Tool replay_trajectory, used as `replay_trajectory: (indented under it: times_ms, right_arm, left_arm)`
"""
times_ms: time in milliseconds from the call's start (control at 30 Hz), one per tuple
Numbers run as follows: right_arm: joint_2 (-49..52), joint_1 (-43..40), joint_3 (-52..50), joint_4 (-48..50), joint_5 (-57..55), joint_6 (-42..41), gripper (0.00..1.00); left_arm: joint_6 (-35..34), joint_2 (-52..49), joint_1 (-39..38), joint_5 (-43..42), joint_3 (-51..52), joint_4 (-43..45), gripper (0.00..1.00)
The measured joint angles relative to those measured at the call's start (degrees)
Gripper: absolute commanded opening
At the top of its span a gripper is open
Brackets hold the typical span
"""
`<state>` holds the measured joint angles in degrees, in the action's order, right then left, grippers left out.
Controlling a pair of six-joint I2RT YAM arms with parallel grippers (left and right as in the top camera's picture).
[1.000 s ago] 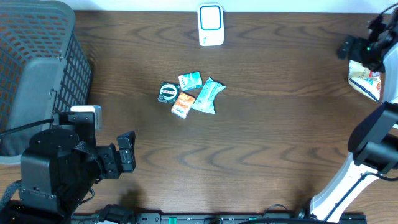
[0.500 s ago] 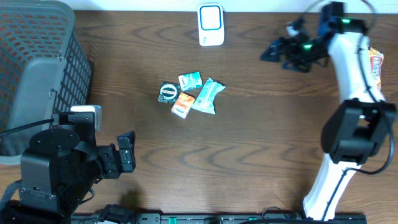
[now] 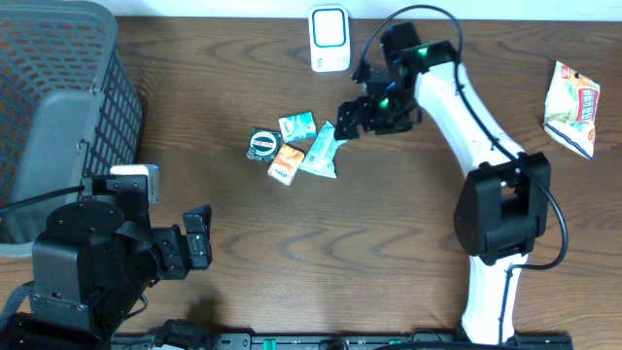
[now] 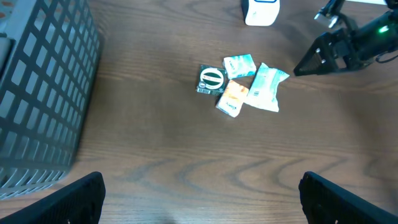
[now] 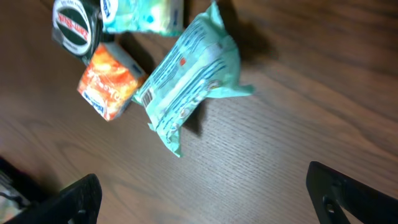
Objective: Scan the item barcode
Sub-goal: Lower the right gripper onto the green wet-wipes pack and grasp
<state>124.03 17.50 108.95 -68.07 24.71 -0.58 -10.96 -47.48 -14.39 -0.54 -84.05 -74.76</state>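
Four small items [image 3: 288,156] clustered, mesh basket [image 3: 121,107] contents unclear, left claw [image 3: 202,236] apart, right claw [image 3: 348,115] apart

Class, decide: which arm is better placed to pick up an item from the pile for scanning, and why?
Right. The right gripper, open, hovers beside the teal packet and near the scanner. The left gripper, also open, sits farther away, near the basket.
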Motion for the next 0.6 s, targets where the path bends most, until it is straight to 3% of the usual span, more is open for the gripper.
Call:
replay_trajectory:
  times_ms: [367, 600]
  right_arm:
    - [0.00, 2.14, -2.91, 1.60, -1.66, -0.59, 0.99]
    - [0.00, 2.12, -7.39, 3.67, -0.59, -8.13, 0.99]
  left_arm:
    - [0.00, 0.00, 0.00, 0.00, 0.00, 0.02, 0.98]
    - [0.00, 0.00, 0.00, 0.00, 0.00, 0.00, 0.98]
